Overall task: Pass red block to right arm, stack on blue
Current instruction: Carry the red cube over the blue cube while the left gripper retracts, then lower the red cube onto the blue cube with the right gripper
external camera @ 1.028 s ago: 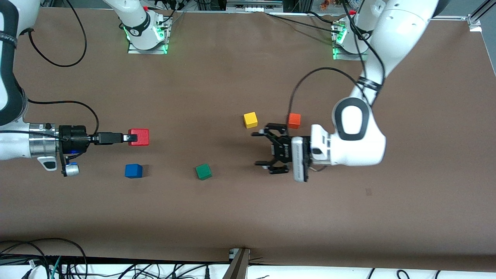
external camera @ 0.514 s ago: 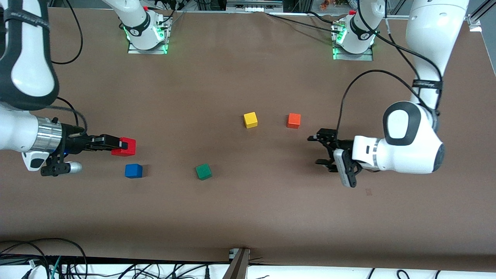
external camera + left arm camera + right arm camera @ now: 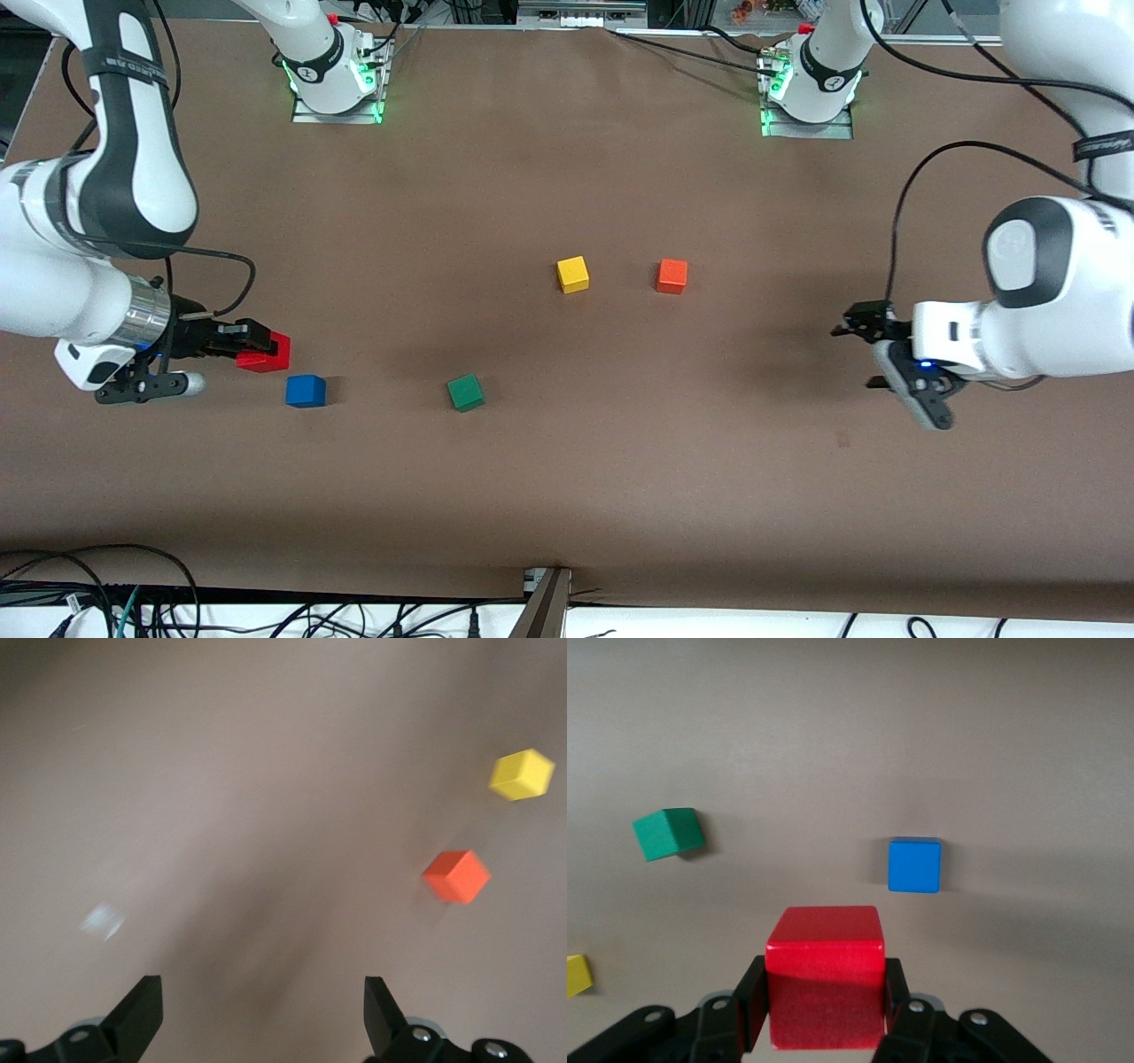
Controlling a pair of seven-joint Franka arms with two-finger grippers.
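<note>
On table [image 3: 532, 487]: four cubes; red block [image 3: 266, 353] in right gripper [image 3: 252, 346] fingers; left gripper [image 3: 864, 354] spread, empty.

No text or label can be read.

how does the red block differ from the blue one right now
The red block is clamped in the right gripper, shut on it and up off the table; the blue block rests on the table untouched. Colour differs: bright red against solid blue. The red block is not yet over the blue block but beside it. Both are small cubes of about the same size. The left gripper moves, open, toward the left arm's end.
</note>
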